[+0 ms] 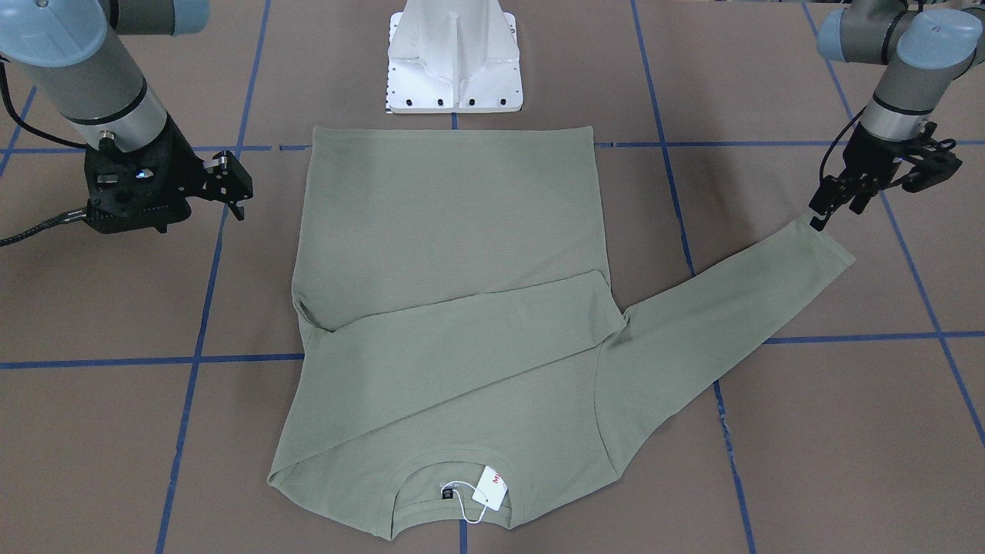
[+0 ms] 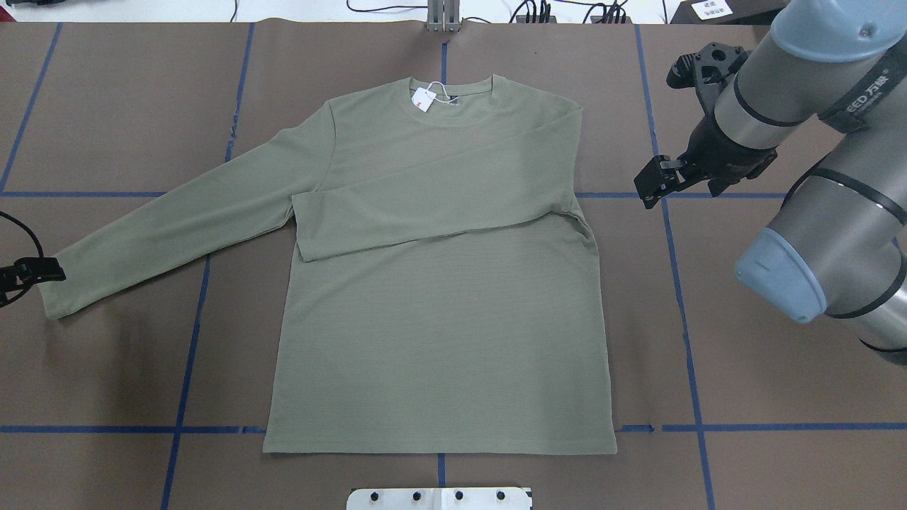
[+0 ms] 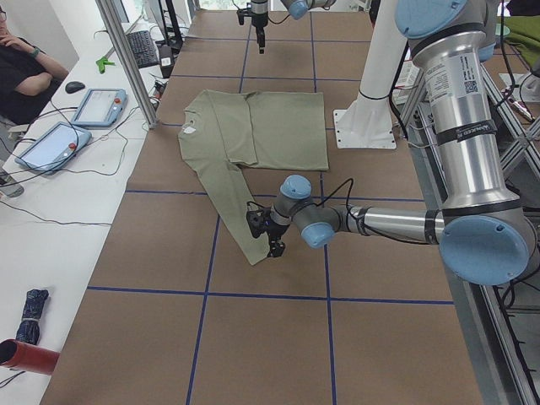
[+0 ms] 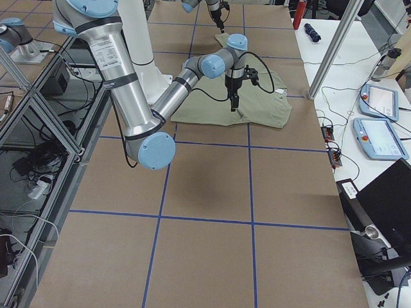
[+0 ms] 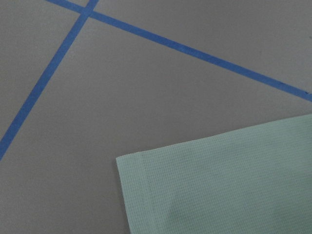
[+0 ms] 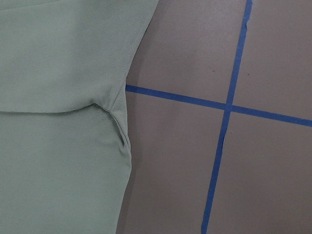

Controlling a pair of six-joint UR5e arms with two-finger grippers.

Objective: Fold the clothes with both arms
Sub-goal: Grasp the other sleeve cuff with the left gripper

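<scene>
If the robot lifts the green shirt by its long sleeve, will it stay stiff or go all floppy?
Probably floppy: the shirt lies flat, and one sleeve is folded over its chest. It looks like thin knit, so it is likely light. The rest would probably drag along the table.

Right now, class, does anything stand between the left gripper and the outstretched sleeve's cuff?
Nothing visible does. The left gripper is right by the cuff of the shirt, on its outstretched sleeve; no table shows between them.

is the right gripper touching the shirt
Apart. The overhead view shows bare table between the right gripper and the shirt.
</scene>
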